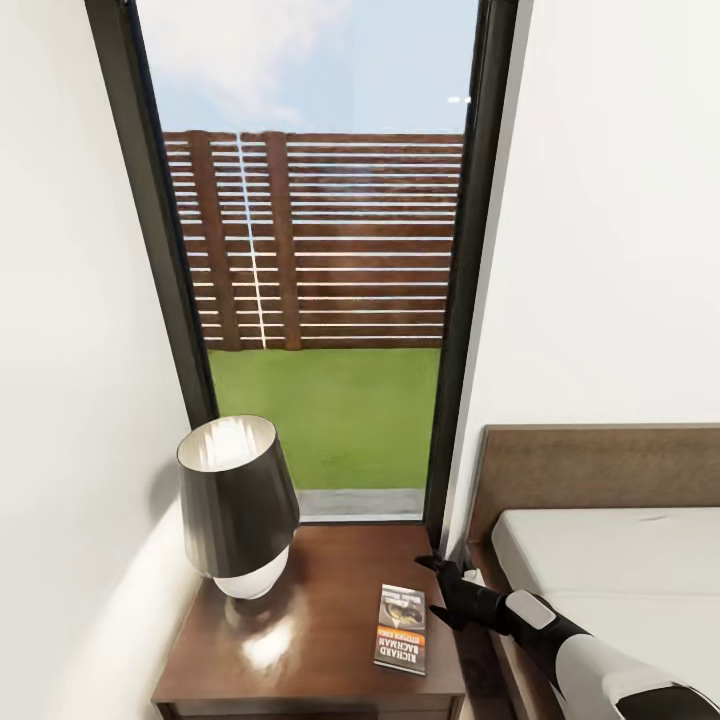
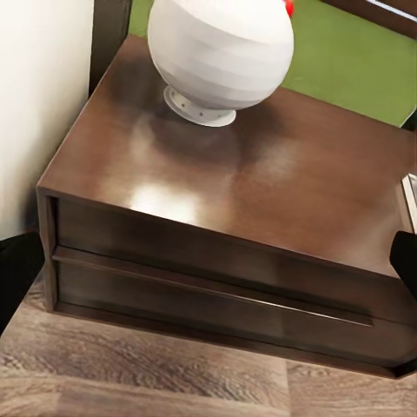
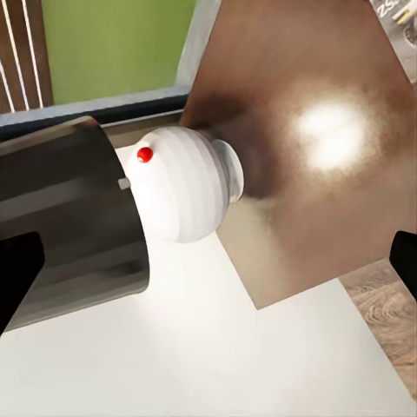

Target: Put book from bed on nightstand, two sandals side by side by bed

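Observation:
The book, dark with an orange band, lies flat on the nightstand near its right front corner. Just to the book's right, my right gripper hovers open with nothing between its fingers, over the gap between nightstand and bed. In the right wrist view the gripper looks down on the nightstand top, and a corner of the book shows at the frame's edge. My left gripper is open, low in front of the nightstand's drawer front. The two sandals are out of view.
A lamp with a dark shade and white base takes up the nightstand's left half. A white wall runs along the left. Behind stands a tall dark-framed window. Wood-plank floor lies before the nightstand.

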